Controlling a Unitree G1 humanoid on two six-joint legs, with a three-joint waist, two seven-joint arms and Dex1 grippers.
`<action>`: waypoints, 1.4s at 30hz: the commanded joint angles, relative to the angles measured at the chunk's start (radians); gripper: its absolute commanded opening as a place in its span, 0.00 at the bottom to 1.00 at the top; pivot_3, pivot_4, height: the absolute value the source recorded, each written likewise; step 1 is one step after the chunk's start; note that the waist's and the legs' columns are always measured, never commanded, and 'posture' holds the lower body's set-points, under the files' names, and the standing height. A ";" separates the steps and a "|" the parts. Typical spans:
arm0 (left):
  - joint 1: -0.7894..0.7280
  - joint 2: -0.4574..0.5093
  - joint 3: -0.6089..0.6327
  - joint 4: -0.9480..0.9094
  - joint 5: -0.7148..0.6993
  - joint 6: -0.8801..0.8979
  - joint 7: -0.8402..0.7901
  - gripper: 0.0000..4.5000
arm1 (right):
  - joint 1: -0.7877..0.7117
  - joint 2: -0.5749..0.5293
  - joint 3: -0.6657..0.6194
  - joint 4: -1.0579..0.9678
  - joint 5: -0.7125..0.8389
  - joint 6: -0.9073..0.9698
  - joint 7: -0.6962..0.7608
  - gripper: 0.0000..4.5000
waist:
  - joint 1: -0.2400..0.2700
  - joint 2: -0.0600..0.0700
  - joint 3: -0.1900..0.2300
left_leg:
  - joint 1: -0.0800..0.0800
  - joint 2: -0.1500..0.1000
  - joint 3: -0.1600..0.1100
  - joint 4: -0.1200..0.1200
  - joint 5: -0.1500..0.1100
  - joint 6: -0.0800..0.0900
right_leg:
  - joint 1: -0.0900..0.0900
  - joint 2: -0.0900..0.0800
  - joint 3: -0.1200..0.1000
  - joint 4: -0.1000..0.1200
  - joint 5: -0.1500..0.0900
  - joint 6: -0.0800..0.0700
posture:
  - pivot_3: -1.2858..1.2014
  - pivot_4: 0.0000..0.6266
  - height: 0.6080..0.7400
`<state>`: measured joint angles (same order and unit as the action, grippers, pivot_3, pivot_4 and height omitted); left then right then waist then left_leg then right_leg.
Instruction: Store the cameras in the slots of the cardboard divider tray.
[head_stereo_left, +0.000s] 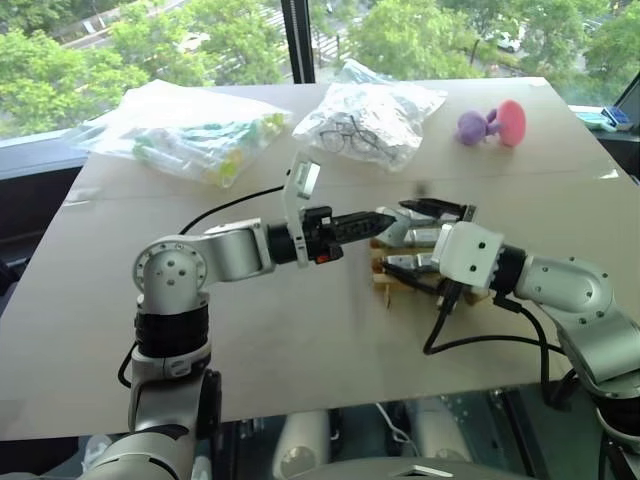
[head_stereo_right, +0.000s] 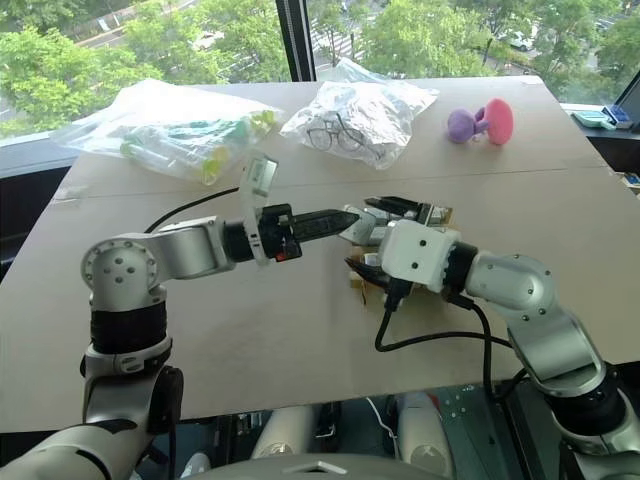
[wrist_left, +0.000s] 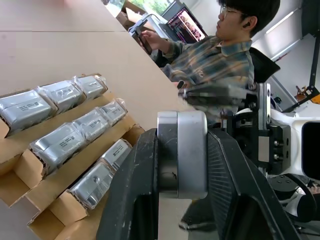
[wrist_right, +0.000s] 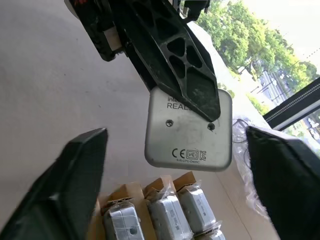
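Note:
A silver-grey camera (wrist_right: 187, 130) hangs in the air above the cardboard divider tray (head_stereo_left: 383, 278), and my left gripper (head_stereo_left: 385, 220) is shut on it. The same camera (wrist_left: 182, 152) sits clamped between the two black fingers in the left wrist view. My right gripper (head_stereo_left: 415, 237) faces it from the other side, open, with one finger (wrist_right: 75, 170) on each side of the camera and apart from it. Below, several wrapped cameras (wrist_left: 75, 132) lie in the tray's slots. In the eye views the arms hide most of the tray.
A bag of eyeglasses (head_stereo_left: 365, 120) and a bag of coloured items (head_stereo_left: 190, 135) lie at the far side of the cardboard sheet (head_stereo_left: 300, 330). A purple and pink toy (head_stereo_left: 492, 122) sits at the far right. A person (wrist_left: 220, 55) sits beyond the table.

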<state>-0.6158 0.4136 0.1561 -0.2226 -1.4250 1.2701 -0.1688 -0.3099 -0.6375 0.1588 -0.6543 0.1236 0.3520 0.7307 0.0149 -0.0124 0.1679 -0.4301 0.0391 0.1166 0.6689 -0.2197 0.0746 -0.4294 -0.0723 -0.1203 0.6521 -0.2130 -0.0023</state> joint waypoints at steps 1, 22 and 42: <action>-0.001 0.010 0.005 -0.037 0.012 -0.042 -0.017 0.16 | 0.014 -0.016 -0.085 -0.041 0.028 0.020 -0.013 0.98 | 0.001 0.000 0.000 | 0.000 0.000 0.000 0.000 0.000 0.000 | 0.000 0.000 0.000 0.000 0.000 0.000 | 0.52 0.24 1.00; -0.179 -0.089 -0.179 0.087 0.338 -0.194 -0.245 0.16 | 0.410 -0.026 -0.586 -0.084 0.276 0.130 -0.058 0.98 | 0.009 0.000 0.000 | -0.001 0.000 0.000 0.000 -0.002 0.003 | 0.000 0.000 -0.001 -0.002 0.000 0.000 | 0.52 0.24 1.00; -0.385 -0.256 -0.311 0.356 0.640 -0.292 -0.492 0.16 | 0.666 0.012 -0.816 -0.149 0.317 0.081 -0.077 0.98 | 0.006 0.000 0.000 | -0.001 0.000 -0.001 -0.002 -0.003 0.005 | 0.000 0.002 -0.001 -0.004 0.000 0.000 | 0.52 0.24 1.00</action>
<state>-0.9739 0.1745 -0.1484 0.1641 -0.7888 0.9930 -0.6357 0.3485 -0.6317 -0.6150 -0.7538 0.4318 0.4580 0.6665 0.0209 -0.0127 0.1682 -0.4319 0.0389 0.1152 0.6668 -0.2228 0.0798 -0.4298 -0.0707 -0.1215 0.6481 -0.2132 -0.0023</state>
